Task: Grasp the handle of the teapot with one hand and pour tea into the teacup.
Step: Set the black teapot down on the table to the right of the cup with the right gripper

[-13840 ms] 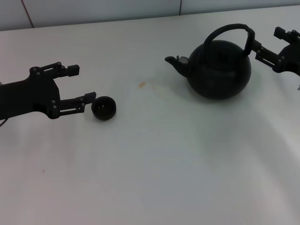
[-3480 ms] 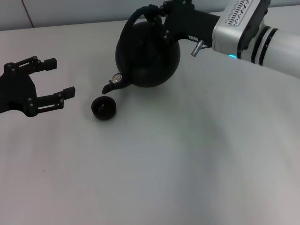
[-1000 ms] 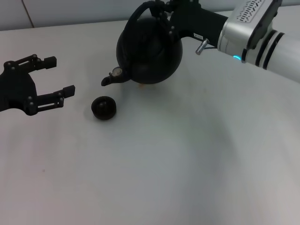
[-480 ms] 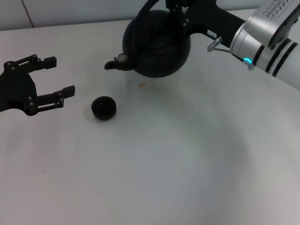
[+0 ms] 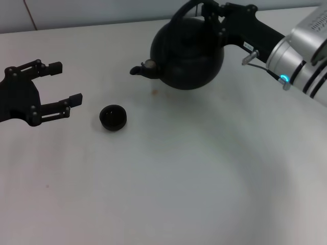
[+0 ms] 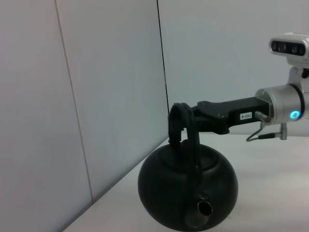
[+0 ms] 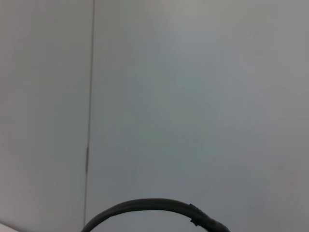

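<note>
Right gripper (image 5: 210, 11) clamped on the handle (image 5: 188, 7), holding the teapot (image 5: 189, 53) level above the table (image 5: 179, 173), spout pointing left (toward the robot's left side). Teacup (image 5: 113, 117) sits on the table, well apart from the pot. Left gripper (image 5: 62, 82) idle beside the cup, fingers spread.

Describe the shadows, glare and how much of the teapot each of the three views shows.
Head view: a soft shadow under the teapot, no glare. Left wrist view: the pot is dark against a pale wall. Right wrist view: only the handle shows, as an arc.
</note>
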